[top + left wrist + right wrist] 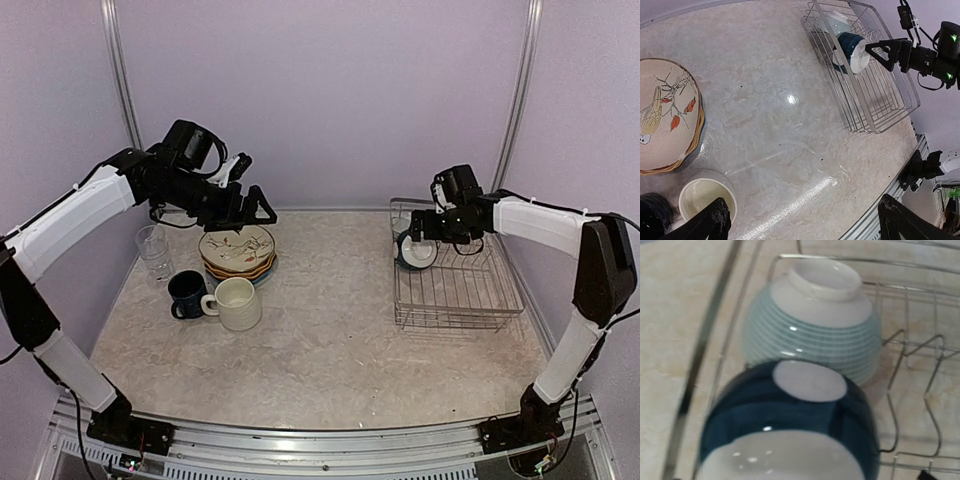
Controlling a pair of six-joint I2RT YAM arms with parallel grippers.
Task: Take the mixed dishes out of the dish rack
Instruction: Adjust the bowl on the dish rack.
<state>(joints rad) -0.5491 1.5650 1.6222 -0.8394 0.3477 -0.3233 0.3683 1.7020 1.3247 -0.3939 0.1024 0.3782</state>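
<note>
The silver wire dish rack stands at the right and holds a teal bowl on edge, with a pale striped bowl behind it. My right gripper hovers open right at the teal bowl, which fills its wrist view; its fingers are out of that view. On the left sit the stacked patterned plates, a clear glass tumbler, a dark blue mug and a cream mug. My left gripper hangs open above the plates with nothing in it.
The rack lies close to the right wall and the table's right edge. A metal rail runs along the near edge by the arm bases. The left wrist view looks down on the plates and cream mug.
</note>
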